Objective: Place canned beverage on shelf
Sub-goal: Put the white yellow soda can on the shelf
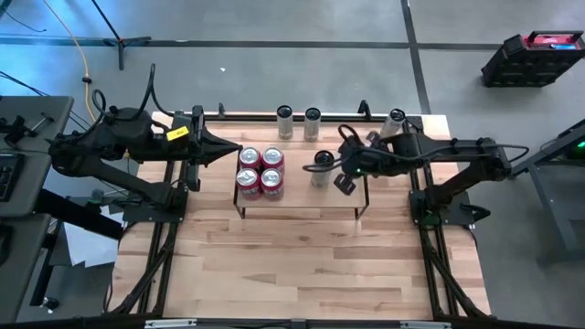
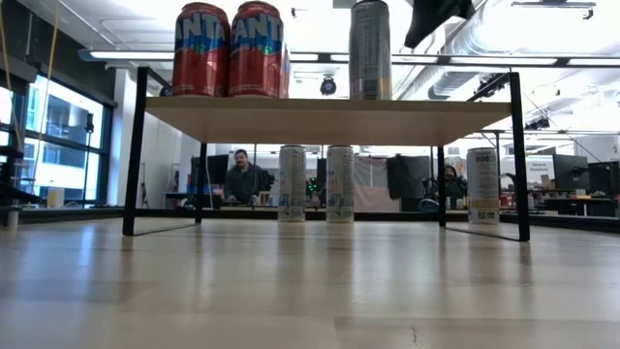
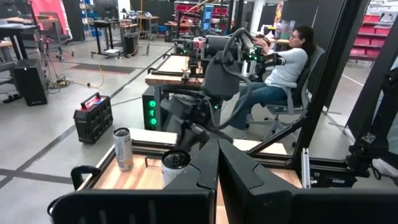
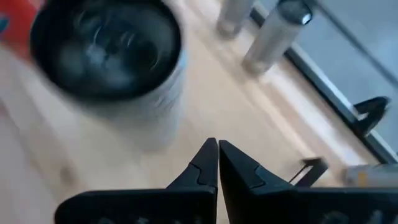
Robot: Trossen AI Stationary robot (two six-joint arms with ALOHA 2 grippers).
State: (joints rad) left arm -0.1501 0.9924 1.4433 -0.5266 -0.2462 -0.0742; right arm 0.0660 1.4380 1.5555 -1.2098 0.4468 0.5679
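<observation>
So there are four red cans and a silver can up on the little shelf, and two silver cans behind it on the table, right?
Almost. The high view shows three silver cans behind the shelf, not two. The four red cans and one silver can are on it.

Four red cans (image 2: 229, 48) and one silver can (image 2: 370, 48) standing on the shelf (image 2: 329, 118); three pale cans (image 2: 292, 183) standing on table (image 2: 310, 291) behind it.

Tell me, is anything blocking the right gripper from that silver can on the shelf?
Nothing visible. The right gripper, shut, sits just beside the silver can, which already stands upright on the shelf. The red cans are on its other side, out of the way.
</observation>
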